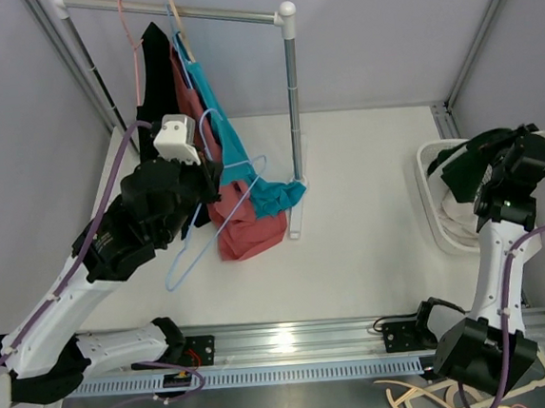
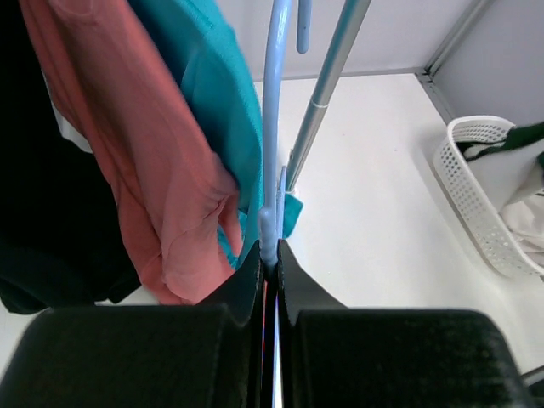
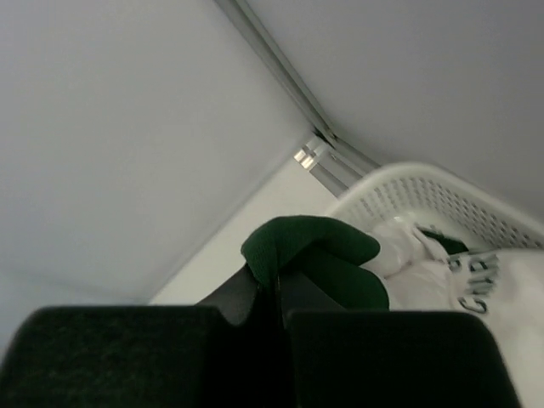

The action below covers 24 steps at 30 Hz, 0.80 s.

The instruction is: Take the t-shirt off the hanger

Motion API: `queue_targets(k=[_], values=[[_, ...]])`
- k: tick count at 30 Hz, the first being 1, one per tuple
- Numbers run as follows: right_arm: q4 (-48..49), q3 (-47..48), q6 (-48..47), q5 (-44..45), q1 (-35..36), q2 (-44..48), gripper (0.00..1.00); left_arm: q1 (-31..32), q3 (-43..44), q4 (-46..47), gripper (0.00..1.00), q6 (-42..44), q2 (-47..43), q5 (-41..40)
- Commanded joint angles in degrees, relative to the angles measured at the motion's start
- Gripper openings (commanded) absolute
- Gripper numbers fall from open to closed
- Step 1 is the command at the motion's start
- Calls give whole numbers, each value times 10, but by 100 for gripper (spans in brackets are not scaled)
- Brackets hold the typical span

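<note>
**Mia:** What's on the big white table (image 1: 369,215)?

**Tom:** A clothes rack (image 1: 292,88) stands at the back. A black top (image 1: 156,71), a pink-red shirt (image 1: 246,233) and a blue-green shirt (image 1: 274,197) hang from it. Off to the right is a white basket (image 1: 433,204) with some white washing in it.

**Mia:** Where's the t-shirt the robot has to take off?

**Tom:** I think it's the dark green t-shirt (image 3: 314,255). It isn't on any hanger now. The right gripper (image 3: 276,287) has its two fingers squeezed together on a bunch of it and holds it up above the basket.

**Mia:** And the hanger?

**Tom:** The light blue hanger (image 2: 274,127) is over by the rack, well apart from the green shirt. The left gripper (image 2: 270,259) is pinched tight on its thin bar. The hanger looks bare to me. But the other shirts hang right beside it, so it's a bit hard to be sure.

**Mia:** So what part is the robot doing?

**Tom:** The pulling-off looks done, I'd say. It's at the putting-away part.

**Mia:** What comes next?

**Tom:** My guess is the right fingers need to let go, so the green shirt drops inside the basket and not over its rim. The left one should mind that the hanger doesn't catch on the shirts next to it.
</note>
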<state>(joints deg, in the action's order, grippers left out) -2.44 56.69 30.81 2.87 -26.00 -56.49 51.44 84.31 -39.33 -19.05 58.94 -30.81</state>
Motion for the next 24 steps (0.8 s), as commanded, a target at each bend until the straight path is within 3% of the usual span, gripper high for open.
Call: queue_targets(k=[1,5,9,12,14,15,17,19,20,24], values=[[-66,3,19,46,11,-34,0,-5,61,3,1,10,11,28],[-212,17,45,135,38,-130,0,-4,97,10,1,23,24,31],[-147,-64,57,154,55,-137,0,-5,134,14,1,37,47,5],[-161,-48,53,166,55,-130,0,-6,171,14,1,48,65,-14],[-199,0,36,182,54,-127,13,-9,187,12,1,52,76,-14],[-209,15,29,187,54,-124,24,-10,196,14,1,53,86,-15],[-230,52,14,200,54,-106,34,-13,212,22,1,55,98,-17],[-240,69,0,207,55,-90,64,-13,224,30,1,60,120,-28],[-245,88,-4,216,54,-78,68,-13,238,34,1,61,129,-35],[-263,132,-24,214,56,-58,70,-13,321,29,1,80,197,-93]])
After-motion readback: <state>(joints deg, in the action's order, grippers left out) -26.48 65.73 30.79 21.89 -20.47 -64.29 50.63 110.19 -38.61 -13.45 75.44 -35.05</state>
